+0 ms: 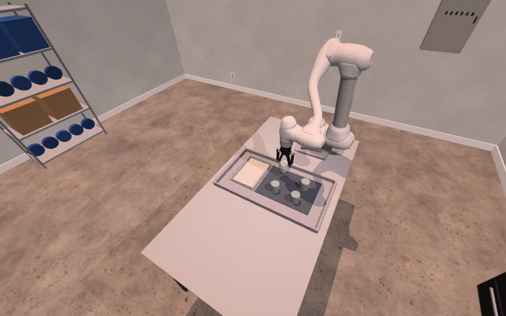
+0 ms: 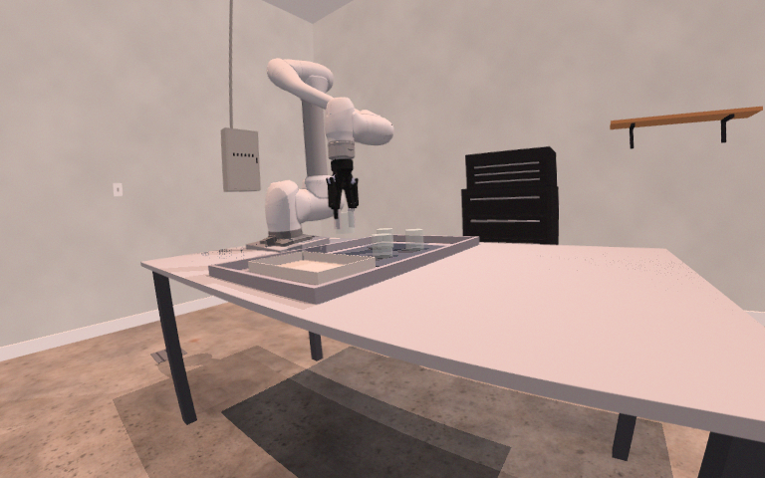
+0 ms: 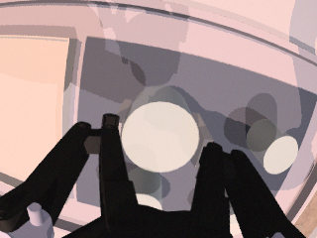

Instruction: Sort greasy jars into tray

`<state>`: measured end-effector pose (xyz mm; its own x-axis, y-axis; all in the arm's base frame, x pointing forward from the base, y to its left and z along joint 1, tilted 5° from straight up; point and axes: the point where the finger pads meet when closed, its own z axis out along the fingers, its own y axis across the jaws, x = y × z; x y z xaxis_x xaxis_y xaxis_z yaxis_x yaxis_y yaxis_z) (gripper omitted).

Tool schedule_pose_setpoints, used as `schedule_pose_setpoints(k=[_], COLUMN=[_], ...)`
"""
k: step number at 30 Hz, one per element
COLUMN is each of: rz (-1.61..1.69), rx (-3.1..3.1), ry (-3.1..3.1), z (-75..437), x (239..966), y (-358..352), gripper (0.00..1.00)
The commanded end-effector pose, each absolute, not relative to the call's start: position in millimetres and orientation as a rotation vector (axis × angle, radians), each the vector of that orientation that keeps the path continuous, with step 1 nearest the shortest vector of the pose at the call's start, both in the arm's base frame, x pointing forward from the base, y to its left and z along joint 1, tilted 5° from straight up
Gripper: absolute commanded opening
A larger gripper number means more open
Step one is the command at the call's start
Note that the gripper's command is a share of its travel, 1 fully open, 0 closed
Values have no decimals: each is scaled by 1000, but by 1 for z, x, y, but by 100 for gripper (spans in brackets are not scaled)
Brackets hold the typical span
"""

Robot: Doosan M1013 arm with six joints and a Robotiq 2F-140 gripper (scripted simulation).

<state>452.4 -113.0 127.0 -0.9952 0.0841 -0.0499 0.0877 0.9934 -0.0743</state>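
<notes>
My gripper (image 1: 284,164) (image 2: 345,220) (image 3: 159,118) is shut on a pale glass jar (image 1: 283,168) (image 2: 345,226) (image 3: 159,141) and holds it upright, raised a little above the back part of the dark drying mat (image 1: 311,199) (image 3: 213,81). Three other jars stand on the mat: one nearer the tray (image 1: 275,186), one at the front (image 1: 295,197) and one to the right (image 1: 305,184) (image 3: 280,155). The cream tray (image 1: 250,172) (image 2: 285,275) (image 3: 30,99) beside the mat holds no jar. Grease cannot be seen on any jar.
A low raised border (image 1: 265,207) (image 2: 265,285) surrounds the tray and mat on the pale table top (image 1: 238,253) (image 2: 507,315). The arm's base stands behind the border. The tray's rim rises between its floor and the mat.
</notes>
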Motion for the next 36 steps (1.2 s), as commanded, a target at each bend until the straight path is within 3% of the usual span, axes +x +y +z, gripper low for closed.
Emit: schedule_pose_setpoints(k=[1, 19, 36], rz=[-114, -114, -114], rx=[130, 130, 130], ry=[3090, 3090, 3090], z=[140, 181, 185], x=[454, 452, 464], y=[-111, -108, -156], gripper=[0, 0, 0])
